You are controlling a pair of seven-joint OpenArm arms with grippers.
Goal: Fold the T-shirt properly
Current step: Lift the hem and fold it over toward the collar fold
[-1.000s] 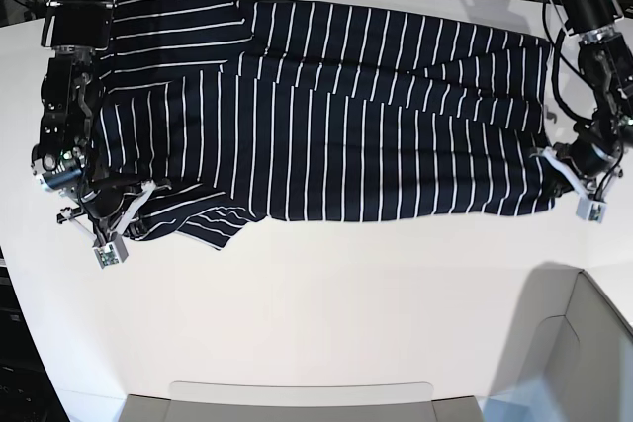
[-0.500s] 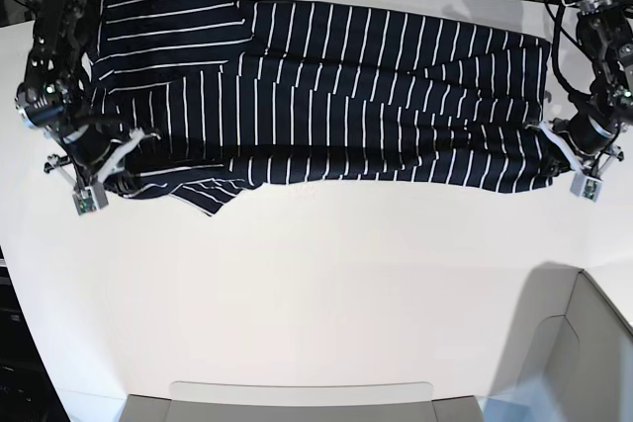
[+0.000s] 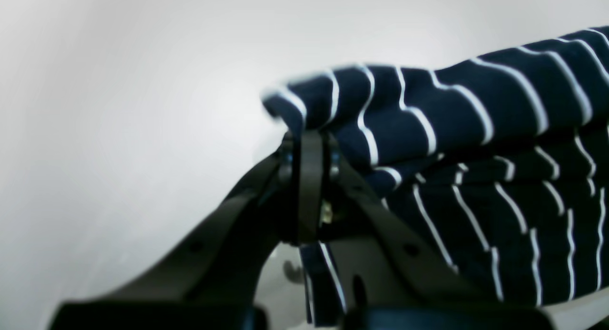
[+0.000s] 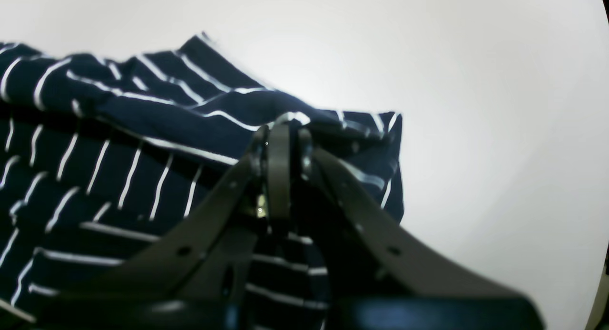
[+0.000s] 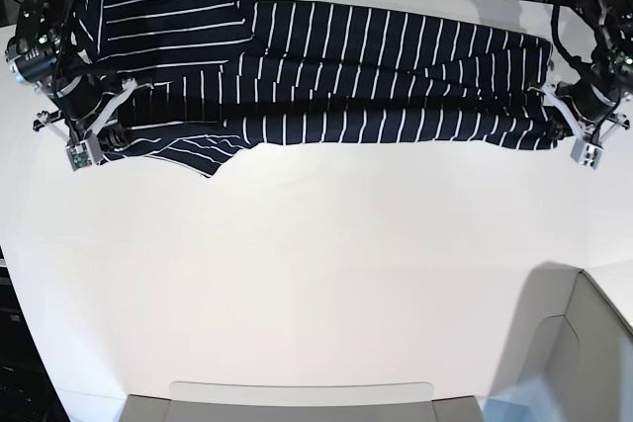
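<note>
Dark navy, white-striped, short-sleeved soft cloth T-shirt [image 5: 326, 71] stretched across the far part of the plain white desk [image 5: 316, 284], long axis running left to right in the base view. Near edge lifted and doubled back over the cloth beneath, so a long rolled fold runs along the front of the garment. One sleeve poking out toward the near side at the base view's left end, its pointed corner lying flat on the desk. Far edge of the cloth resting close to the desk's back rim.

Black two-fingered right gripper [image 5: 87, 140], at the base view's left, clamped tight on the sleeve-side end of the fold; seen from the right wrist as that gripper [image 4: 280, 140] pinching a bunched ridge of striped cloth [image 4: 142, 130], fingertips pressed together with fabric between them, more cloth hanging below.

Black two-fingered left gripper [image 5: 579, 135], at the base view's right, likewise closed on the opposite end of the fold; from the left wrist, the gripper [image 3: 309, 149] biting the corner of a thick roll of striped fabric [image 3: 452, 130], held just above the flat layer underneath.

Pale grey bin corner [image 5: 584, 343] at the near right of the desk, well apart from the shirt.
</note>
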